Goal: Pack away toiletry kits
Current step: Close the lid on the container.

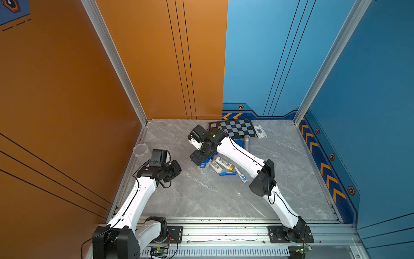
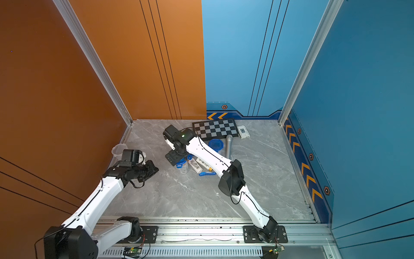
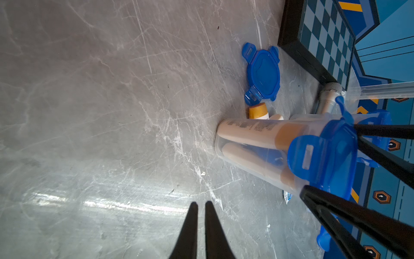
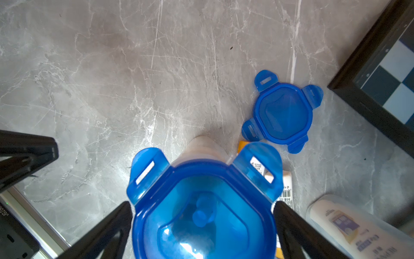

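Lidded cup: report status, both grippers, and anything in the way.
Right gripper open, straddling lidded cup. Left gripper nearly shut, empty. Loose bottle, toothbrush, toothpaste tube, spare lid close beside it.

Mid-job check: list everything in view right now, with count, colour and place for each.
chessboard: one, black-white, far edge.
microphone: one, silver, in front of chessboard.
small box: one, whitish, right of chessboard.
cups: three, clear; lidless cup by orange wall, middle cup lidded with items inside, far cup lidded beside microphone.
loose lid: one, blue, flat near middle cup.
loose bottles: two, white, orange caps, right of middle cup.
toothbrush: one, blue, near side of bottles.
toothpaste tube: one, white-blue, beside toothbrush.
left claw: black, nearly closed, empty.
right claw: black, spread astride middle cup's lid.
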`<state>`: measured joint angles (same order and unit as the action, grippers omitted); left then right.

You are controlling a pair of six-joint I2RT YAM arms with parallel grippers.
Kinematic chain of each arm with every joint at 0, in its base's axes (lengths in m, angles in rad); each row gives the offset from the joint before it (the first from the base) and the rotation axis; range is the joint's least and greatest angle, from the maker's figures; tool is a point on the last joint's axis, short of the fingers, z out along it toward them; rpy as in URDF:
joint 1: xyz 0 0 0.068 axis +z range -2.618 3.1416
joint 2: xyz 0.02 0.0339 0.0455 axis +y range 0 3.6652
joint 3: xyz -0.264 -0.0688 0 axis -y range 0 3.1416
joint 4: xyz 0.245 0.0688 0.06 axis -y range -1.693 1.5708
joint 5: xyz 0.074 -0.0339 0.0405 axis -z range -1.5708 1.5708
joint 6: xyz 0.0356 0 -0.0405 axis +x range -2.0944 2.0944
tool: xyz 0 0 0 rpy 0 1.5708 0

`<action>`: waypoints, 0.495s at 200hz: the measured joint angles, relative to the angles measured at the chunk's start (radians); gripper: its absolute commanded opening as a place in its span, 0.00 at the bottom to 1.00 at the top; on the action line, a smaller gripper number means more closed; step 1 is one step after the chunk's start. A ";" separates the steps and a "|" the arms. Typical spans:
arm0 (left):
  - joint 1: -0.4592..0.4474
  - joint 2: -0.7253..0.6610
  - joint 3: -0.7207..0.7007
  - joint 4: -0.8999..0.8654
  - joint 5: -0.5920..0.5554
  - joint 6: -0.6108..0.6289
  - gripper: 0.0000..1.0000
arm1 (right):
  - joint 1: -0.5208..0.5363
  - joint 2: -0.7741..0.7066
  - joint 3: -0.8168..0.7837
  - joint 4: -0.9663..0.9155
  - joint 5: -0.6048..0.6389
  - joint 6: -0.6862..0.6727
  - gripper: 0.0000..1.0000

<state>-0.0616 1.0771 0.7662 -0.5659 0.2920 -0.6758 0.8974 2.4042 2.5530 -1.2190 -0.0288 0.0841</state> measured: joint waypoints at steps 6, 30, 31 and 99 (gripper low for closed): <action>0.002 0.000 0.000 0.000 0.002 0.002 0.20 | 0.000 0.000 0.002 0.000 0.000 0.000 1.00; 0.004 0.000 0.000 -0.003 0.008 0.007 0.31 | -0.001 0.000 0.014 0.000 0.000 0.000 1.00; 0.004 0.000 0.000 -0.004 0.008 0.008 0.31 | -0.001 0.000 0.015 0.000 0.000 0.000 1.00; -0.006 0.017 0.124 -0.097 0.006 0.051 0.58 | -0.013 -0.013 0.029 0.000 0.000 0.023 1.00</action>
<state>-0.0681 1.0939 0.8906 -0.6624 0.2977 -0.6250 0.8848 2.3909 2.5816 -1.2190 -0.0288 0.1066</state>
